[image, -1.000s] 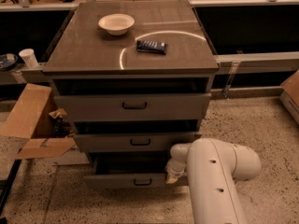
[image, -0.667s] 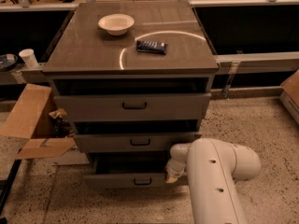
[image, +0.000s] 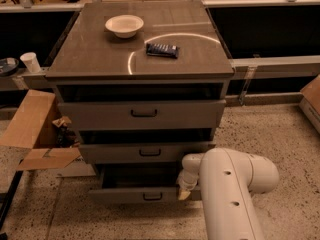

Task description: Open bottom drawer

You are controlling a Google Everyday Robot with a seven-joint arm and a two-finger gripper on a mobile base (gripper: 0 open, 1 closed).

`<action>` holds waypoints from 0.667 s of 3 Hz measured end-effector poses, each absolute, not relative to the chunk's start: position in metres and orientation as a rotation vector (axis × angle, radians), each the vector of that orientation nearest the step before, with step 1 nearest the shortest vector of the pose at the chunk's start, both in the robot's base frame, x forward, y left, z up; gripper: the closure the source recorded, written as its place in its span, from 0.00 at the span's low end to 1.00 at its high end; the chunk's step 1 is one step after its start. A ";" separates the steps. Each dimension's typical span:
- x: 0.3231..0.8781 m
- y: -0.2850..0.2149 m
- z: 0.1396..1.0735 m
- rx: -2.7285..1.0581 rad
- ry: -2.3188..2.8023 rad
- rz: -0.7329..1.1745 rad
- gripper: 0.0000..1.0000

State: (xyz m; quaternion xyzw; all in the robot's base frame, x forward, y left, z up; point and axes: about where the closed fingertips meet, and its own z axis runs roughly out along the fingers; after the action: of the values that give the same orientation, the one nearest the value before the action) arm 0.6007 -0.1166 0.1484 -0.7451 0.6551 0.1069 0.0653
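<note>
The grey cabinet (image: 140, 59) has three drawers with small black bar handles. The bottom drawer (image: 130, 195) stands pulled out a little from the cabinet, with a dark gap above its front, and its handle (image: 152, 197) is free. The middle drawer (image: 145, 152) and the top drawer (image: 142, 115) also stand slightly forward. My gripper (image: 184, 186) is at the end of the white arm (image: 230, 189), low at the right end of the bottom drawer's front. It is to the right of the handle and touches or nearly touches the drawer's front edge.
A white bowl (image: 124, 25) and a dark packet (image: 162, 49) lie on the cabinet top. An open cardboard box (image: 35, 134) sits on the floor at the left. A paper cup (image: 31, 62) stands on a ledge behind it. Speckled floor lies to the right.
</note>
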 end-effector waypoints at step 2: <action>0.561 -0.124 0.139 -2.277 1.963 0.387 0.00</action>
State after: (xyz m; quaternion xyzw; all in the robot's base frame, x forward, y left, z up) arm 0.5612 -0.1236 0.1393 -0.7501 0.6466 0.1275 0.0551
